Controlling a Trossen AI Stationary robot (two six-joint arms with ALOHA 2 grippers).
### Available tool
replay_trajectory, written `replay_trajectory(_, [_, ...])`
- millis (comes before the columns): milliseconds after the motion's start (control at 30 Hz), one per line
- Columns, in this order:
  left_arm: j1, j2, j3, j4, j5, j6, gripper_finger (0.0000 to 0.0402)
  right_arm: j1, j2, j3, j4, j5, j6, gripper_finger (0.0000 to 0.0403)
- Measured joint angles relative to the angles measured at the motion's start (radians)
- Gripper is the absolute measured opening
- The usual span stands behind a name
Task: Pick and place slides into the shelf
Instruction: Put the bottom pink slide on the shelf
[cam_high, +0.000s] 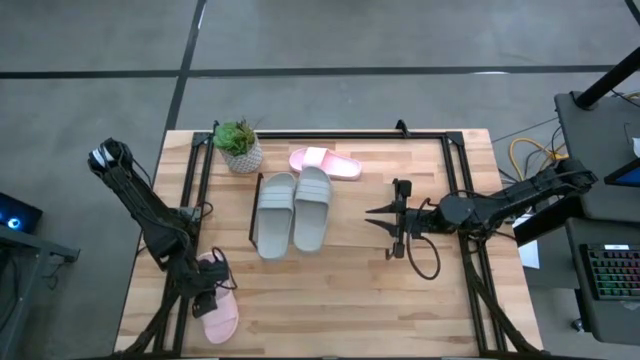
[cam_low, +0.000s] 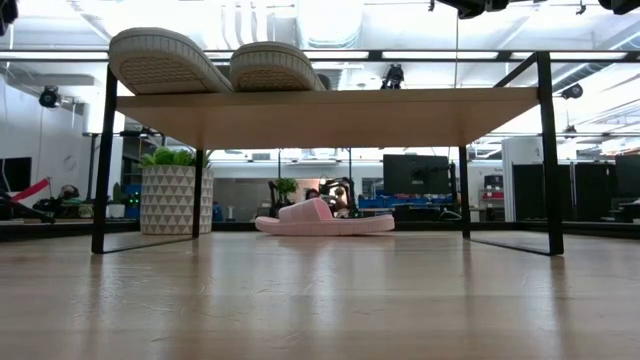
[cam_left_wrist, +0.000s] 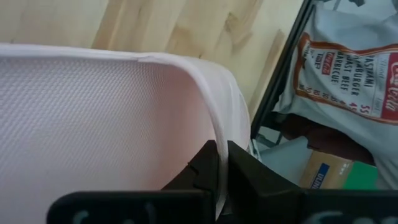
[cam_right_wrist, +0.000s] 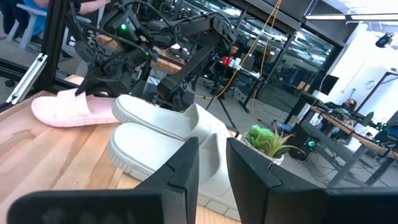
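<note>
Two grey slides (cam_high: 292, 212) lie side by side on top of the shelf (cam_low: 330, 105), soles on its wooden board. One pink slide (cam_high: 325, 162) rests flat on the table at the far side, behind the shelf. A second pink slide (cam_high: 218, 315) is at the near left corner, with my left gripper (cam_high: 207, 290) shut on it. My right gripper (cam_high: 372, 218) hovers level to the right of the shelf, pointing at the grey slides (cam_right_wrist: 168, 140), nearly shut with nothing between its fingers (cam_right_wrist: 186, 162). My left gripper pinches a thin pale edge (cam_left_wrist: 219, 134) of the pink slide (cam_left_wrist: 93, 118) between its two fingers, which slant down from the far left. Which part of the slide this edge belongs to, and whether the slide is off the table, does not show.
A potted plant (cam_high: 238, 146) stands at the far left of the table, next to the shelf. A black frame (cam_high: 330, 132) runs along the table's edges. A cable loop (cam_high: 428, 262) hangs by my right arm. Bare wood (cam_high: 330, 300) lies at the near middle.
</note>
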Motion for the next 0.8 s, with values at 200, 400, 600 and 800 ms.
replay_trajectory(200, [0.000, -0.021, 0.017, -0.015, -0.022, 0.027, 0.0000, 0.000, 0.000, 0.000, 0.001, 0.000, 0.000, 0.0067])
replay_trajectory(400, [0.000, -0.049, 0.064, -0.013, -0.127, 0.157, 0.0000, 0.000, 0.000, 0.000, 0.001, 0.000, 0.000, 0.0064])
replay_trajectory(600, [0.000, -0.059, 0.100, -0.016, -0.208, 0.301, 0.0000, 0.000, 0.000, 0.000, 0.002, 0.000, 0.000, 0.0065])
replay_trajectory(800, [0.000, -0.080, 0.104, -0.017, -0.292, 0.464, 0.0000, 0.000, 0.000, 0.000, 0.006, 0.000, 0.000, 0.0062])
